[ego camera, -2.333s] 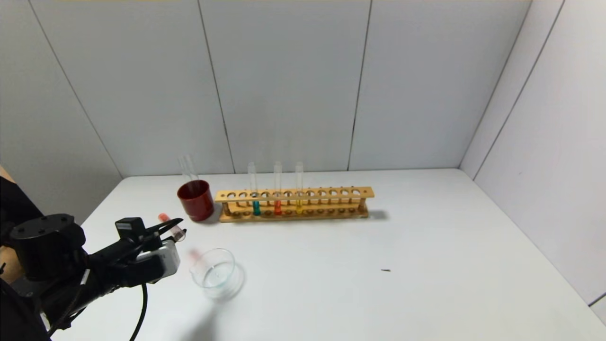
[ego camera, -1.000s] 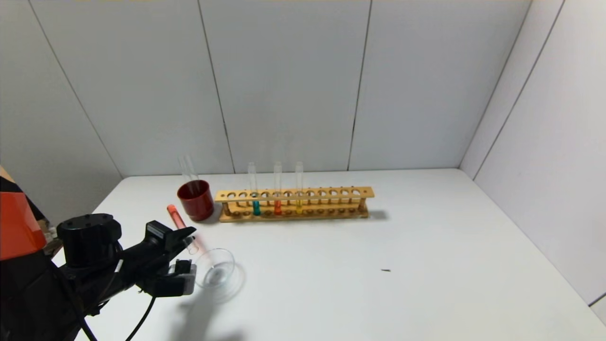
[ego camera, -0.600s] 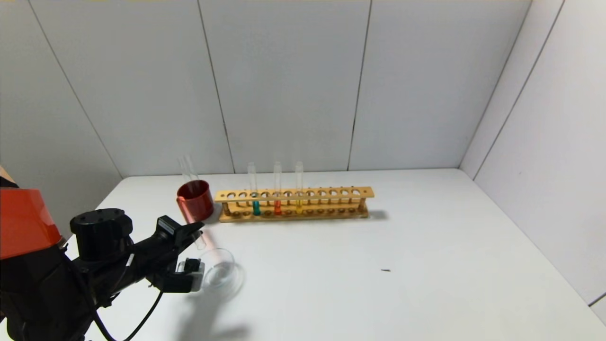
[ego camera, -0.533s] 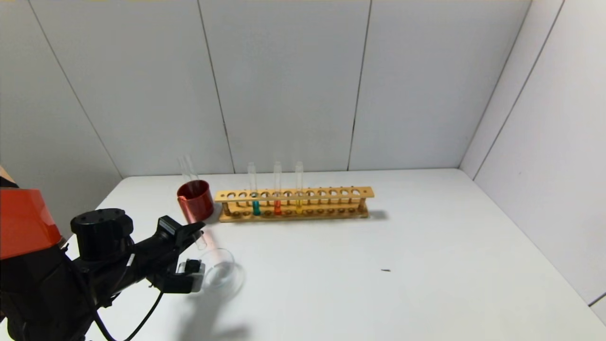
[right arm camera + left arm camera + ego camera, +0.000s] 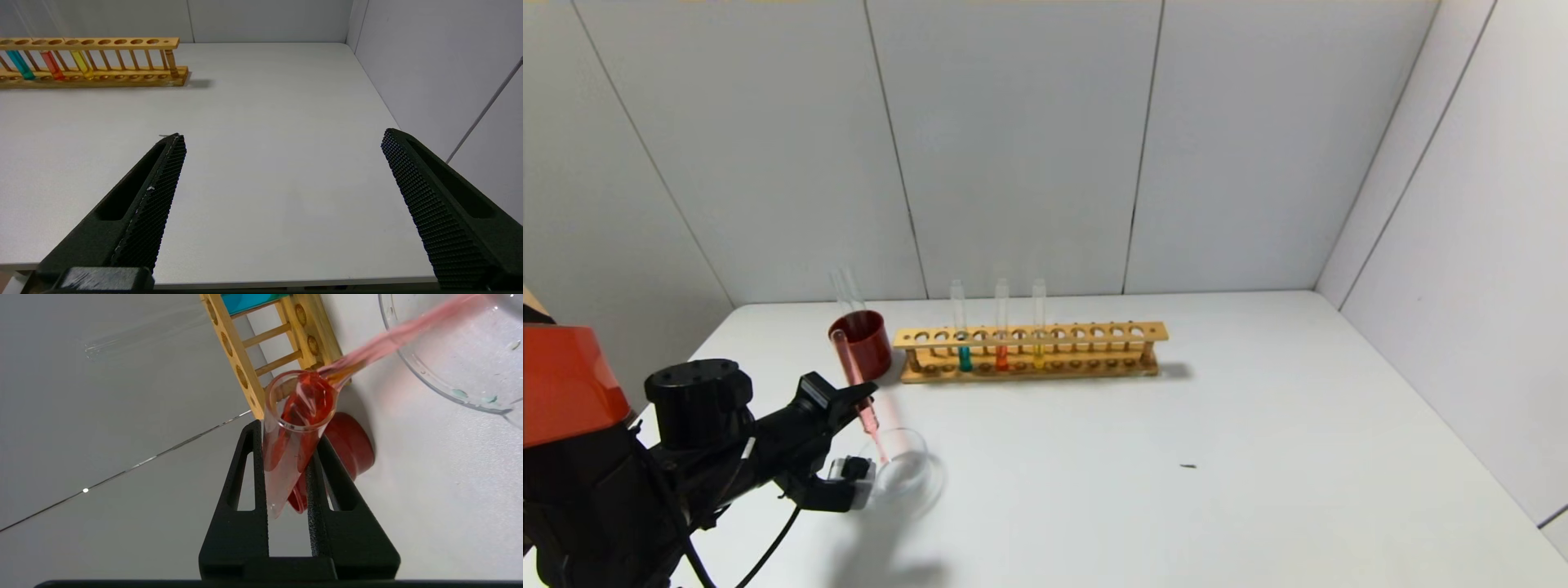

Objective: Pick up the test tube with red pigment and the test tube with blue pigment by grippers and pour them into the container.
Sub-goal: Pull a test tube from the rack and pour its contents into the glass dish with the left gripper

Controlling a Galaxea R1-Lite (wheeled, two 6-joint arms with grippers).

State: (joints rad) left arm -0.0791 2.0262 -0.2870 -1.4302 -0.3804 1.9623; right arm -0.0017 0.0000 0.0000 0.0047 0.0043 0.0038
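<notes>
Left end effector clamped on test tube with red pigment, tilted mouth-down over container rim, pouring; test tube with blue pigment upright in rack, behind on worktop; right end effector wide open, empty, parked.

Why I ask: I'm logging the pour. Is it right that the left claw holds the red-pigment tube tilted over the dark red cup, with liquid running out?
Not quite. The left claw does hold the test tube with red pigment tilted with liquid running out, but its mouth is over the clear glass container, not the dark red cup behind it. The head view shows this.
</notes>
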